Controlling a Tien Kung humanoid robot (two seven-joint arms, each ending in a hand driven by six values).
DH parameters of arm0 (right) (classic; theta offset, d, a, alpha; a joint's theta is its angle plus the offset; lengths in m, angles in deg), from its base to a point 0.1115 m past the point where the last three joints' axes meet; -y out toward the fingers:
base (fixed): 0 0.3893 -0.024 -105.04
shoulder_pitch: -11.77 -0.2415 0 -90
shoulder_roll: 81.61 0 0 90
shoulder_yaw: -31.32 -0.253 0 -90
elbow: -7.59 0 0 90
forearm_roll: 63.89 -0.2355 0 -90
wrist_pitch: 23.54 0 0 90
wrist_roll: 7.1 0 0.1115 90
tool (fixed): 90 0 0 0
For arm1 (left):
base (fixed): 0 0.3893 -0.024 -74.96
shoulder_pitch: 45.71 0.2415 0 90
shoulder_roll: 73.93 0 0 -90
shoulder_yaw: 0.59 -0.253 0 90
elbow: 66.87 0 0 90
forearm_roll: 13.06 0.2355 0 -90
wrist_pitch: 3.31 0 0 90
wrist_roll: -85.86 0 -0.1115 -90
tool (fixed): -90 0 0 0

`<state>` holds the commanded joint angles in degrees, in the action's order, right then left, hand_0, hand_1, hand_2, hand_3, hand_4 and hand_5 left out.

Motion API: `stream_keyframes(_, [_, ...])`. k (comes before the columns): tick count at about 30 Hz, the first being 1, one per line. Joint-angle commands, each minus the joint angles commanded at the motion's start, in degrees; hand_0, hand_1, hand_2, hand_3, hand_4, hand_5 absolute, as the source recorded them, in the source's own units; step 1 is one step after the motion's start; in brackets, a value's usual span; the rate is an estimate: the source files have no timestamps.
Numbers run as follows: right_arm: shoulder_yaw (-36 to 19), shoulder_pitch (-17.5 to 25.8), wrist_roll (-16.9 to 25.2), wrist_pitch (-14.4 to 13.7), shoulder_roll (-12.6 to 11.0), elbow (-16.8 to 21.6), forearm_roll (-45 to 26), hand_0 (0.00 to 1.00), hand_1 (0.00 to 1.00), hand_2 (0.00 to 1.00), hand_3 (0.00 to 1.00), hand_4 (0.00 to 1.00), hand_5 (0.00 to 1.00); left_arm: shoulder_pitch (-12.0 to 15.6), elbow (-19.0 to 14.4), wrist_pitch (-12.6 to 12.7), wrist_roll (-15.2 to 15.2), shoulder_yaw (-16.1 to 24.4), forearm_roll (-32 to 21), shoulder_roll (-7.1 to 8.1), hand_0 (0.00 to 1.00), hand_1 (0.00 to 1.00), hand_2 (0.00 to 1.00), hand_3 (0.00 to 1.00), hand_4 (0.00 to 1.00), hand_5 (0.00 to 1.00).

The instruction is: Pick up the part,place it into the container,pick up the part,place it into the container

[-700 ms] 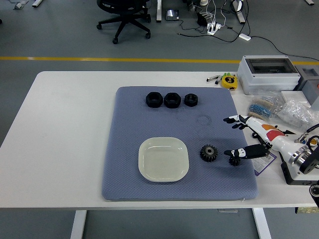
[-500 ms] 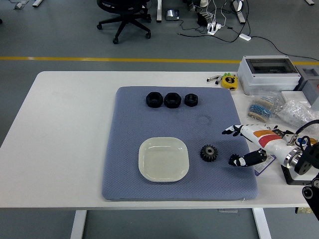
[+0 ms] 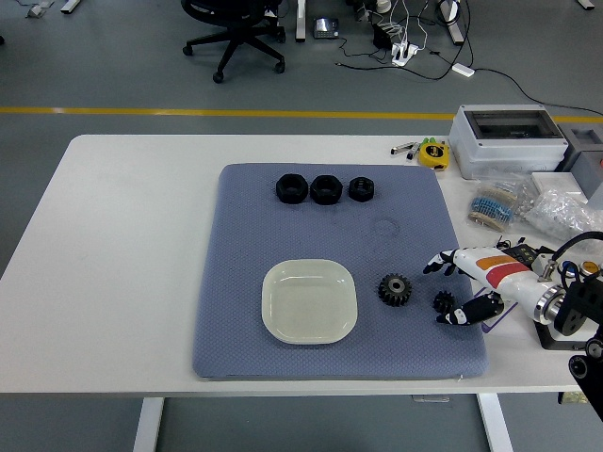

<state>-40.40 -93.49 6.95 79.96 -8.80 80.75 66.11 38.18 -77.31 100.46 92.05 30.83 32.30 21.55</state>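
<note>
Nothing yet in the cream dish (image 3: 309, 301): large gear (image 3: 395, 289) and small gear (image 3: 444, 302) on the mat (three black nuts (image 3: 324, 188) further back), right robot hand (image 3: 455, 287) released, grasping neither.

Black gear (image 3: 395, 289) lies flat beside empty cream dish (image 3: 309, 301).

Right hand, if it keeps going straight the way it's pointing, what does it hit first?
Probably the small black gear between the open fingers of the right hand, then the larger gear; height above the mat is unclear.
</note>
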Motion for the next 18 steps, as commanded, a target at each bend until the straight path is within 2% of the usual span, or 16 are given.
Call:
stream_keyframes(4, [0.38,0.15,-0.14,-0.11,-0.04,-0.59,0.00,0.544,0.559,0.623,0.615,0.890,0.116,0.19,0.00,-0.02,0.07,0.19,0.22,0.05,0.700,0.669,0.677,0.567,0.652,0.590])
stream_keyframes(5, [0.40,0.16,-0.29,-0.10,-0.02,-0.65,0.00,0.481,0.495,0.533,0.526,0.713,0.039,0.23,0.01,-0.03,0.10,0.28,0.37,0.05,0.699,0.669,0.679,0.566,0.651,0.590])
stream_keyframes(10, [0.40,0.10,-0.82,-0.02,0.00,-0.91,0.00,0.481,0.495,0.533,0.526,0.713,0.039,0.45,0.01,-0.06,0.23,0.66,0.97,0.06,0.699,0.669,0.679,0.566,0.651,0.590])
stream_keyframes(11, [0.40,0.09,-0.87,-0.02,-0.02,-1.01,0.00,0.454,0.465,0.510,0.497,0.617,0.027,0.49,0.01,-0.06,0.25,0.75,1.09,0.06,0.700,0.669,0.678,0.566,0.652,0.589])
stream_keyframes(18, [0.36,0.26,-1.08,0.04,-0.08,-1.73,0.00,0.440,0.454,0.498,0.493,0.602,0.025,0.65,0.00,-0.10,0.40,1.19,1.80,0.01,0.699,0.671,0.678,0.566,0.650,0.588])
